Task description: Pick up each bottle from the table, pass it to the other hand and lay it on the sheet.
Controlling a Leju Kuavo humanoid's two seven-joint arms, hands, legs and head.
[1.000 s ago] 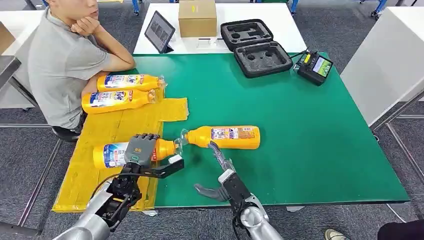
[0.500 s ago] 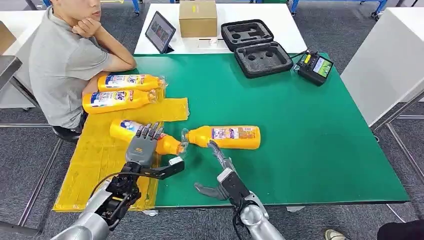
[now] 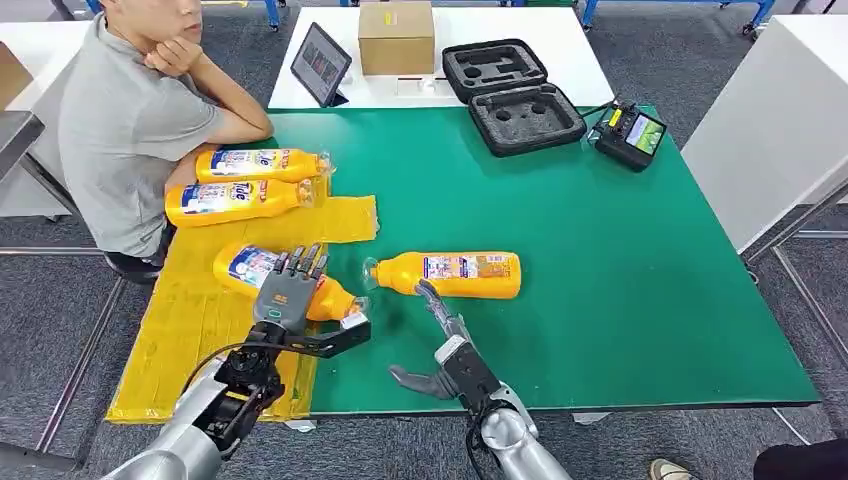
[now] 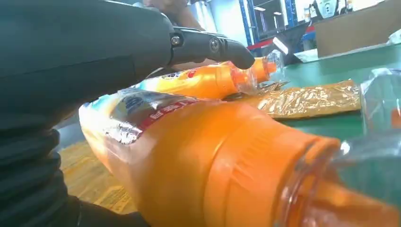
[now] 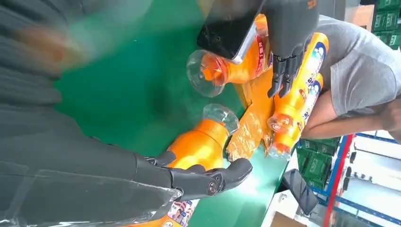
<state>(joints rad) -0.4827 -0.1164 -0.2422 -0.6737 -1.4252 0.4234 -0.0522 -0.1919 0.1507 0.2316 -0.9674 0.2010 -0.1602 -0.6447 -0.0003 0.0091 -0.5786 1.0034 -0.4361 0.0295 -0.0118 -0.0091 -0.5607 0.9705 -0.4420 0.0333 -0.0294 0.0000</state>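
**Left hand over a bottle at the yellow sheet**

Left hand (image 3: 287, 296) lay over an orange bottle (image 3: 262, 272) on the yellow sheet (image 3: 190, 330), fingers draped across it; it was open, not gripping the bottle. Right hand (image 3: 437, 345) hovered empty, fingers spread, just off the sheet's edge. Another bottle (image 3: 455, 273) lay on the green table (image 3: 600, 260) beside the sheet. Two more bottles (image 3: 240, 182) rested at the sheet's far end, near a seated person (image 3: 120, 120).
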